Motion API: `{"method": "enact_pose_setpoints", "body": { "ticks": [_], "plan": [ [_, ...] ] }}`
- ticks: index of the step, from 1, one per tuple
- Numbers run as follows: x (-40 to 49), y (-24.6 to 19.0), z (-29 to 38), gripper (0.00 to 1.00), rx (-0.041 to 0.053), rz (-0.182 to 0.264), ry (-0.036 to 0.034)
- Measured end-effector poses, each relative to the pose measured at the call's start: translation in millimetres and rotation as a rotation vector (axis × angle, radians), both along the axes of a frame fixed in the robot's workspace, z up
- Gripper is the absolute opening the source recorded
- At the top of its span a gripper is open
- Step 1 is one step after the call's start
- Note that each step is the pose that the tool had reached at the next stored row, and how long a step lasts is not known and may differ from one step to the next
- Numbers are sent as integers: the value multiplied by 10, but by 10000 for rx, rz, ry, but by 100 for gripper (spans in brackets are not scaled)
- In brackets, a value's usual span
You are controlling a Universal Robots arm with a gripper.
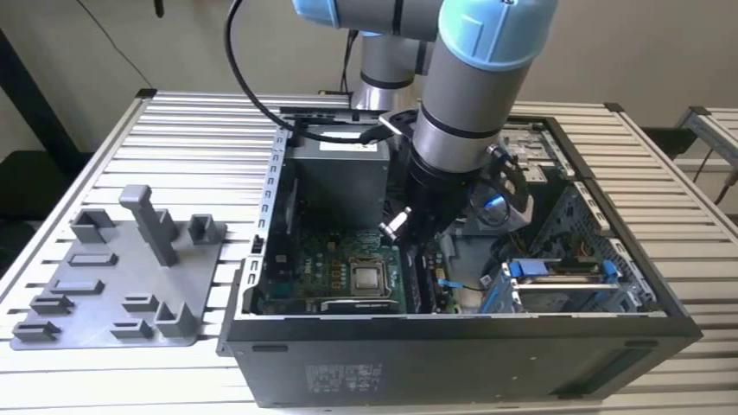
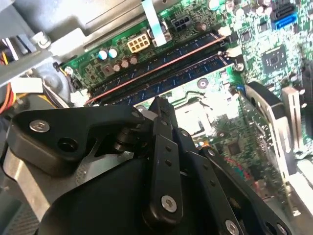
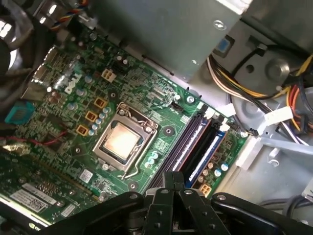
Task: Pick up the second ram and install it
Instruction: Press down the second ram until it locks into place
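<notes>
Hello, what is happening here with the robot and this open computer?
A robot arm has reached down into an open computer case. Its gripper hangs low over the motherboard, close to the memory slots beside the processor. In both wrist views, dark blue ram sticks already sit in the slots. A grey tray with holder blocks lies on the table at the exterior view's left.

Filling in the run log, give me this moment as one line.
arm: inside computer case | gripper: above memory slots | blue memory stick: in slot near gripper
</notes>
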State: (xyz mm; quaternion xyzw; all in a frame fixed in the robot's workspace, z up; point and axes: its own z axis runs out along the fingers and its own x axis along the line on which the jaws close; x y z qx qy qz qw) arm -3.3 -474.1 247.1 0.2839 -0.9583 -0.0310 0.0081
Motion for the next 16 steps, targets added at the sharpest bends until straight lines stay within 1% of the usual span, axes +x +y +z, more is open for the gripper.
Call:
{"method": "enact_pose_setpoints", "body": {
  "ticks": [16],
  "plan": [
    [0, 0, 0, 11, 0, 2825, 0]
  ]
}}
